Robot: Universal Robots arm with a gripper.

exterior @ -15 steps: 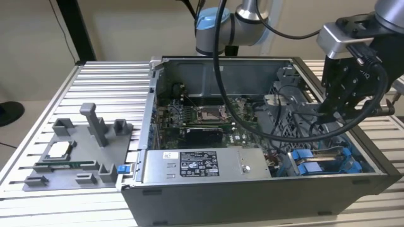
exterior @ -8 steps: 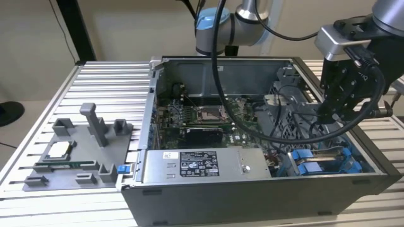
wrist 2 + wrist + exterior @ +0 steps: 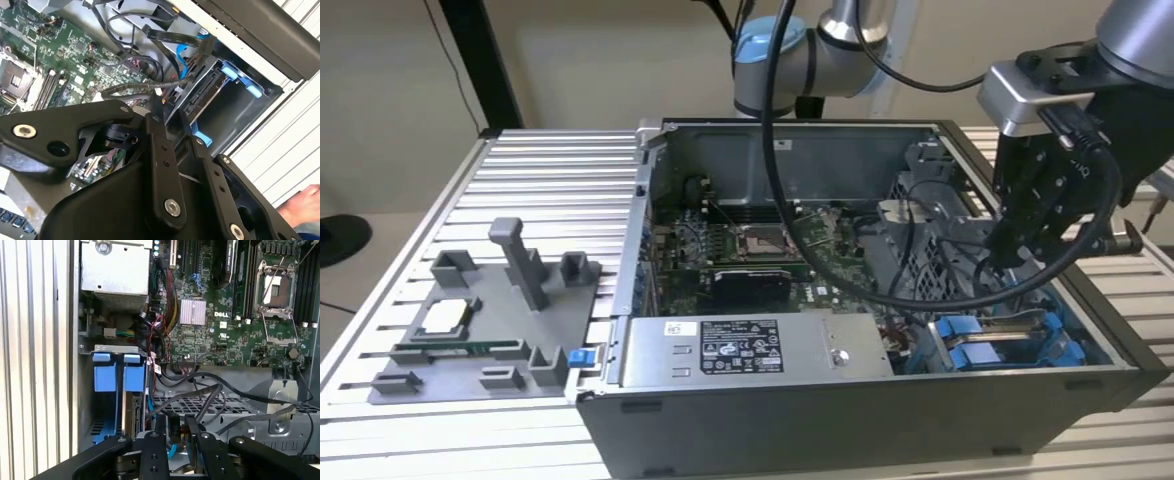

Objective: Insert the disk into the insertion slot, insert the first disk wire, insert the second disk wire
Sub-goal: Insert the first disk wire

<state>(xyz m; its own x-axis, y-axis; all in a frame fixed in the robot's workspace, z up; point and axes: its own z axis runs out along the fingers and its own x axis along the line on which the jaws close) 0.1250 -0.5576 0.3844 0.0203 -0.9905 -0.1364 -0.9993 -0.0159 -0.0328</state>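
The disk sits edge-on inside the insertion slot, between bright blue tabs; in the first wrist view its edge shows under the blue tabs of the slot. My black gripper hangs just beside the slot, over the wire-covered drive cage, with its fingers spread open. In the exterior view the gripper reaches down into the case at the exterior view's right, above the blue rails.
The open dark grey case stands on a slatted metal table. A silver labelled power-supply box, the green motherboard and loose black cables crowd the inside. A grey fixture tray lies at the exterior view's left. A hand rests outside the case.
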